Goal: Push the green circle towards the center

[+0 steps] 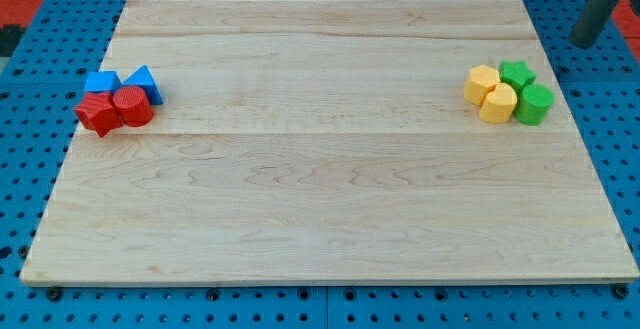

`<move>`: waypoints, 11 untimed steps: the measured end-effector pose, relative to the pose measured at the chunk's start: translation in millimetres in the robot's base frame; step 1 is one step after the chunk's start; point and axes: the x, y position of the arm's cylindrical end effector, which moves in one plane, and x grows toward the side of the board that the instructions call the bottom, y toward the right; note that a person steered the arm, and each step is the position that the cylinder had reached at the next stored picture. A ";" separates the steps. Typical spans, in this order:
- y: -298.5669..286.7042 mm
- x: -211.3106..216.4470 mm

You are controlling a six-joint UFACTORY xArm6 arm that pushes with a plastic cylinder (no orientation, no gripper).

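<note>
Looking at the wooden board (330, 199) from the view's bottom edge upward, the near half is just bare wood grain sitting on a blue pegboard table (40, 299).

Going further up, two little clusters show at about the same depth. Over at 9 o'clock from the board's middle there's a red star-ish block (97, 113) touching a red cylinder (133, 106), and right behind those a blue block (101, 82) whose exact shape I can't quite make out, plus a blue triangle (146, 82) just beside it. All four are packed together.

Over at 3 o'clock is the other bunch. The green circle (534, 103) sits at the view's right end of that cluster, close to the board's right edge and well apart from the center. Pressed against it at its 9 o'clock is a yellow cylinder-like block (498, 103), with a second yellow block (481, 85) at about 10 o'clock from that one. A green star (517, 73) sits at roughly 11 o'clock from the green circle, touching the group.

Furthest back, at about 1 o'clock from the green circle, my tip (585, 41) sits off the board's top right corner, over the pegboard, apart from every block. No claw on this rig, it's only a dark rod, so there's no open or closed to report.
</note>
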 end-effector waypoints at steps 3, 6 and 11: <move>-44.6 132.7; -71.4 113.7; -333.8 114.9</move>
